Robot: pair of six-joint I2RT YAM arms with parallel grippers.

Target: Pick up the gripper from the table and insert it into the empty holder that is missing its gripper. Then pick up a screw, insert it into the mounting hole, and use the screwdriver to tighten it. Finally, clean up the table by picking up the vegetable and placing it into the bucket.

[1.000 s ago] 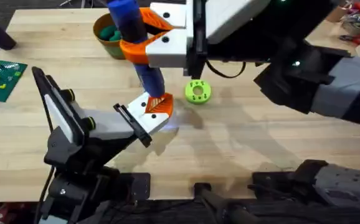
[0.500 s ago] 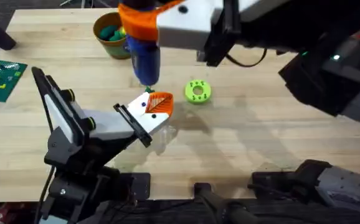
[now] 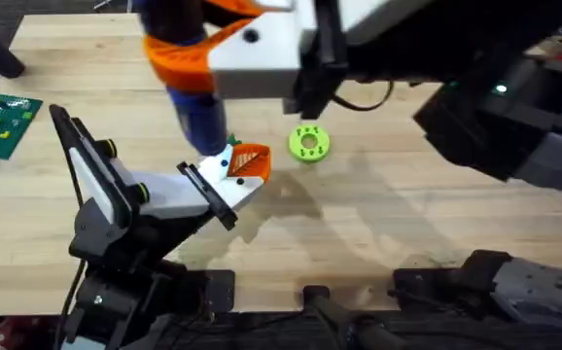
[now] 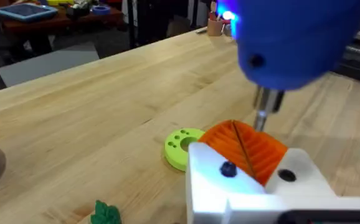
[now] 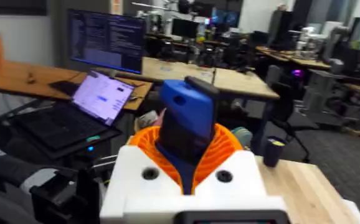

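Screwdriver is held near-upright by the right gripper, jaws clamped on its blue handle, so the tip comes down on the holder from above. In the left wrist view the metal tip sits just over the gripper, the orange ribbed finger already seated in the holder's white block; a screw appears to be in one mounting hole, while the hole beside it looks empty and dark. Likely purpose of the pose: tip alignment for tightening, though actual tip-to-screw contact cannot be confirmed. Left gripper: jaws closed. Lime-green disc lies on the desk just right of the holder. A green vegetable is seen on the desk near the holder in the left wrist view; cleanup judged not yet done. Bucket is hidden behind the right arm, beyond the holder.
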